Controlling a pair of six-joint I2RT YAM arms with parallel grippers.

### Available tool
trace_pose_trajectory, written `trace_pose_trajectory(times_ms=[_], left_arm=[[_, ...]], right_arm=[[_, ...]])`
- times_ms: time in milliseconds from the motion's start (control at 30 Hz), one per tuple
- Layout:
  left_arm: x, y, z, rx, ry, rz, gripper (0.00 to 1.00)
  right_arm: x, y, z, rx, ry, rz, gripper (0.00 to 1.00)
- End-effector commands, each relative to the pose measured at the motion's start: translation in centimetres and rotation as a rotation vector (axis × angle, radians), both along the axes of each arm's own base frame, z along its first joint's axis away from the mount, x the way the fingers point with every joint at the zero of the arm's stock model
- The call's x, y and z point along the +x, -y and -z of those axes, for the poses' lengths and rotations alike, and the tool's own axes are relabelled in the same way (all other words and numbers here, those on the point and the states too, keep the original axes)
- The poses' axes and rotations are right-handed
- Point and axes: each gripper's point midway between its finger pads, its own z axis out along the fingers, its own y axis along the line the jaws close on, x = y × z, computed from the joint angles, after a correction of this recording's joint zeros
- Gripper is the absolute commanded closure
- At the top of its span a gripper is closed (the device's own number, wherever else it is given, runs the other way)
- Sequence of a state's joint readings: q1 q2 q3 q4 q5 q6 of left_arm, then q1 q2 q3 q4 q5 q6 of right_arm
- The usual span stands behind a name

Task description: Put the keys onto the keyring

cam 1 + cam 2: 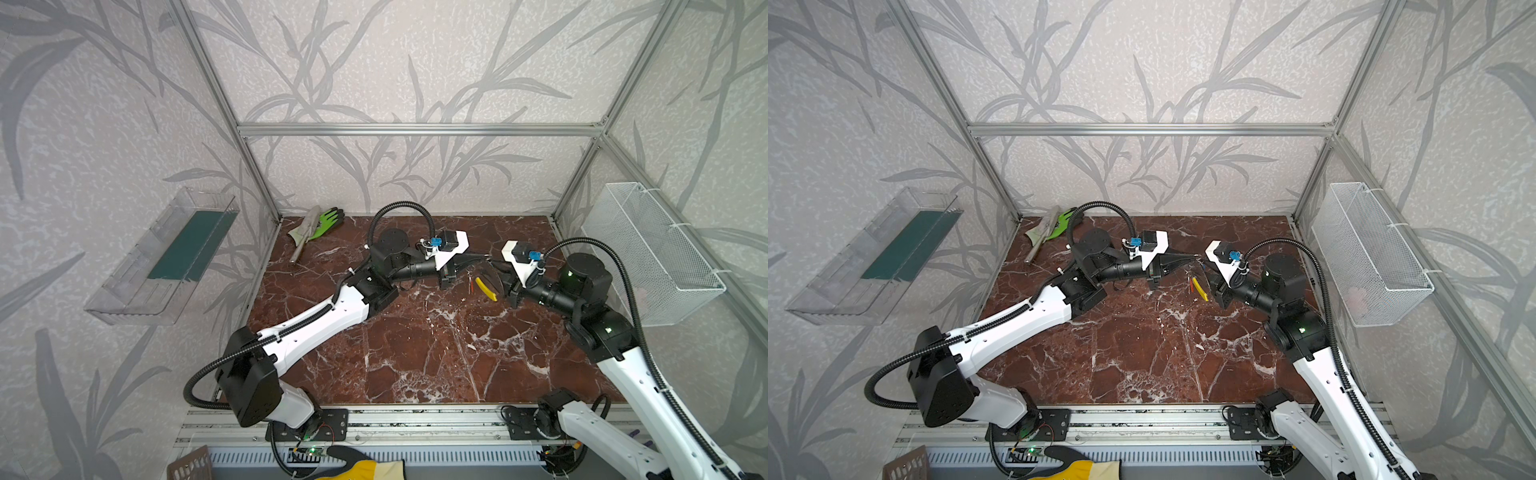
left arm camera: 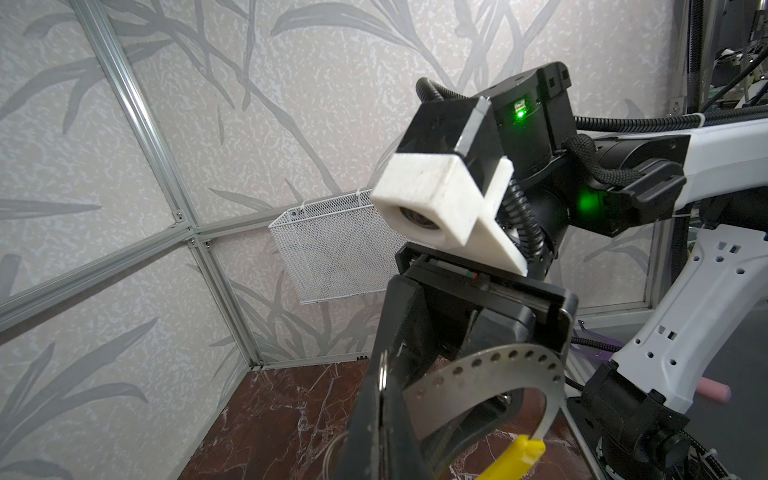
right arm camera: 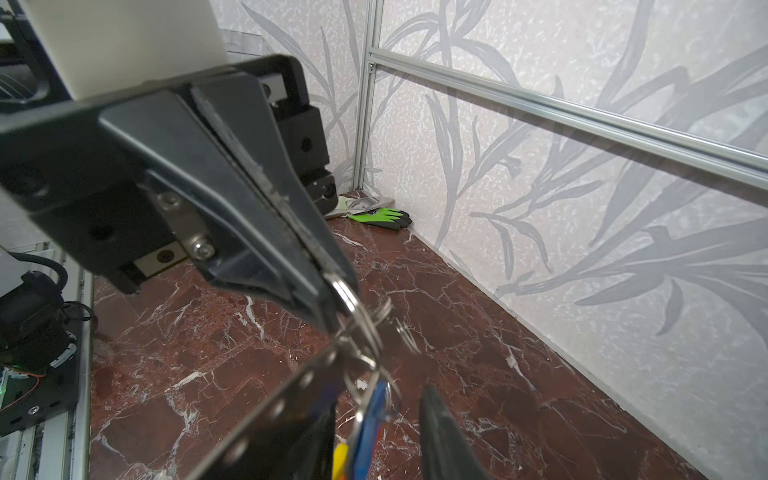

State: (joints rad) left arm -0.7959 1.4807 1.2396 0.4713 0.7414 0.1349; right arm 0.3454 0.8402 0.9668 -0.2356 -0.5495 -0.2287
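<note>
Leaf-patterned walls (image 1: pixel 374 62); red marble floor (image 1: pixel 415 353)

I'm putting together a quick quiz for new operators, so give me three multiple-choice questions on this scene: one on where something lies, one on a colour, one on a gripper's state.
1. Where does the green glove lie on the table? A far left corner; B near right corner; C middle.
2. What colour is the one coloured arc of the keyring? A red; B green; C yellow.
3. The left gripper is: A wide open; B shut on a small silver ring; C out of view.

1 A: both top views show it by the far left post.
2 C: the arc shows yellow.
3 B: the right wrist view shows its tips pinching the ring.
</note>
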Motion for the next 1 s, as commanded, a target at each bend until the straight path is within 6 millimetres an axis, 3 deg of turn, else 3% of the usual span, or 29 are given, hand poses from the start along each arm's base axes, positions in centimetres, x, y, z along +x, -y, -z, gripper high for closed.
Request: trace_pose_trajectory(times_ms=[0, 300, 733, 867, 900, 967], left_arm=[[-0.1, -0.2, -1.0, -0.036, 0.015, 0.008, 1.0], [0.5, -0.4, -1.5, -0.078, -0.009, 0.01, 1.0], [1.0, 0.1, -1.5, -0.204, -0.095, 0.071, 1.0], [0.8, 0.0, -1.5, -0.221, -0.103, 0.091, 1.0], [0.8, 0.0, -1.5, -0.22, -0.104, 0.096, 1.0], [0.8, -0.1, -1.3, -0.213, -0.107, 0.104, 1.0]], right_arm=[[0.1, 0.0, -0.9, 0.013, 0.036, 0.006, 0.72], [-0.1, 0.0, -0.5, -0.011, 0.049, 0.003, 0.93], [-0.3, -0.9, 0.5, -0.07, 0.037, -0.005, 1.0], [-0.2, -0.8, 0.3, -0.068, 0.039, 0.003, 0.98], [-0.2, -0.7, 0.3, -0.071, 0.037, 0.008, 0.93], [-0.3, -0.3, 0.1, -0.083, 0.043, 0.028, 0.72]])
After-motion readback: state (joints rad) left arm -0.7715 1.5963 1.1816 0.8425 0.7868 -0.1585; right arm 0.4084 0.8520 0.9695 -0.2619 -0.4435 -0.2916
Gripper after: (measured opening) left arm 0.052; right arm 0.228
